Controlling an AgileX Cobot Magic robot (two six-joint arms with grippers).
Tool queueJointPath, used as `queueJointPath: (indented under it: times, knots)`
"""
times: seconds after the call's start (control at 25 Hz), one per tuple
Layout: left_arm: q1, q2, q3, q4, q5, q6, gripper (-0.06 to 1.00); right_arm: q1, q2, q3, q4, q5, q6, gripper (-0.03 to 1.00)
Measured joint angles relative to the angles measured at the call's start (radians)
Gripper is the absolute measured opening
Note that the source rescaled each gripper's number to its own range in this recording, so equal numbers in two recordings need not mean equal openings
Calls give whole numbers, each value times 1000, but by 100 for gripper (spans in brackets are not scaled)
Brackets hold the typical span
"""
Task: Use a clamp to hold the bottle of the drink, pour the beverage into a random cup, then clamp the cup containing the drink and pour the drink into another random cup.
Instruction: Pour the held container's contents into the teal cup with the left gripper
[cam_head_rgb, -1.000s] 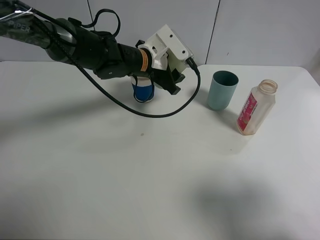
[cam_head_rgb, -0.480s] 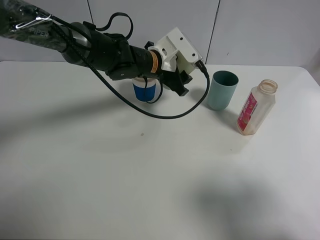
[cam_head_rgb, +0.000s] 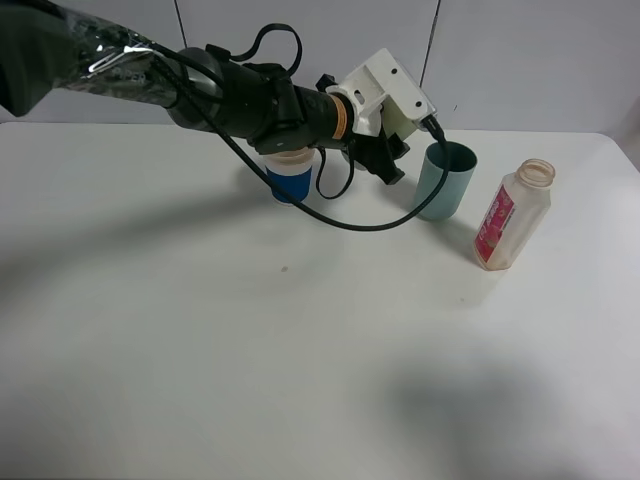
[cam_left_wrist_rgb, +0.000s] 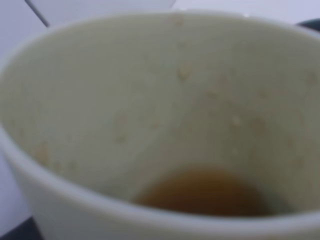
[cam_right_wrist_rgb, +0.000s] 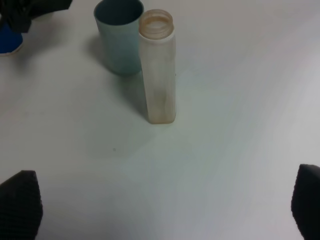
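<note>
My left gripper (cam_head_rgb: 386, 156) hangs just left of the teal cup's (cam_head_rgb: 445, 185) rim, above the table. It is shut on the pale yellow-green cup (cam_left_wrist_rgb: 150, 100), which fills the left wrist view with a little brown drink (cam_left_wrist_rgb: 205, 192) at its bottom. In the exterior view the white camera mount hides most of that cup. The clear bottle (cam_head_rgb: 512, 215) with the pink-red label stands upright right of the teal cup, uncapped and nearly empty (cam_right_wrist_rgb: 159, 75). My right gripper (cam_right_wrist_rgb: 162, 202) is open, well back from the bottle, with nothing between its fingers.
A blue-sleeved paper cup (cam_head_rgb: 290, 178) stands under the left arm, left of the teal cup (cam_right_wrist_rgb: 119, 40). A black cable loops down from the left wrist. The white table (cam_head_rgb: 250, 350) spreads wide toward the front.
The left arm has swung to the right with the yellow-green cup to reach the teal cup's rim. The bottle and both standing cups have stayed put.
</note>
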Motion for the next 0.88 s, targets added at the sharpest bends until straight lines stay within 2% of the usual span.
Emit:
queueJointPath:
  times: [0.32,0.6,0.88]
  knots:
    - [-7,48,-67,0,25,2,3,0,0,0,0,0,0,100]
    - [-7,72,-70,3,45,77,3,0,0,0,0,0,0,100]
    - [-7,90,-137,22,57,86,3,0,0,0,0,0,0,100]
